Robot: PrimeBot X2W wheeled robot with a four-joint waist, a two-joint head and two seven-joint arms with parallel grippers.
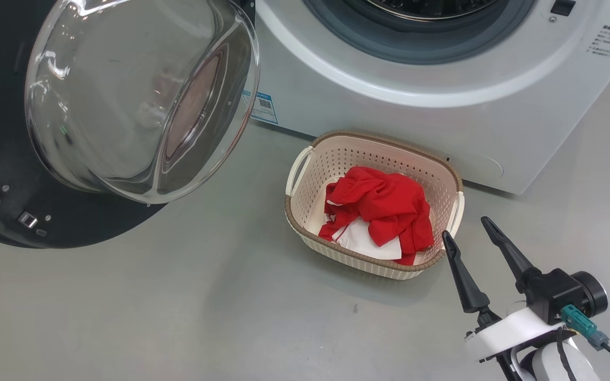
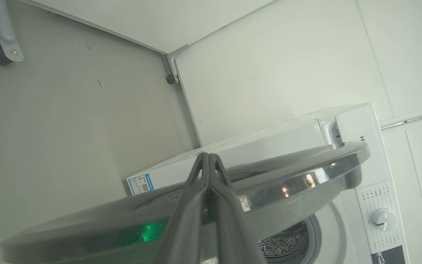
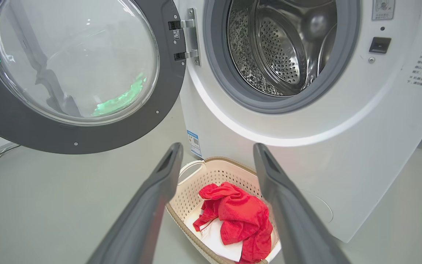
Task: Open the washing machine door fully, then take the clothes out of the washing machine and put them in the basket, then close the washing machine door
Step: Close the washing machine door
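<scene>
Clothes in basket; left pincer perhaps touching door

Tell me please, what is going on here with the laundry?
A two-armed wheeled robot is unloading a big white front-loading washing machine. The bright red and white clothes lie in the small cream perforated basket on the floor before it, and the visible part of the steel drum looks empty. The large round black-rimmed glass door stands wide open, not yet closed. The right gripper hovers open beside the basket; the left gripper, shut, is at the door's outer side.
</scene>
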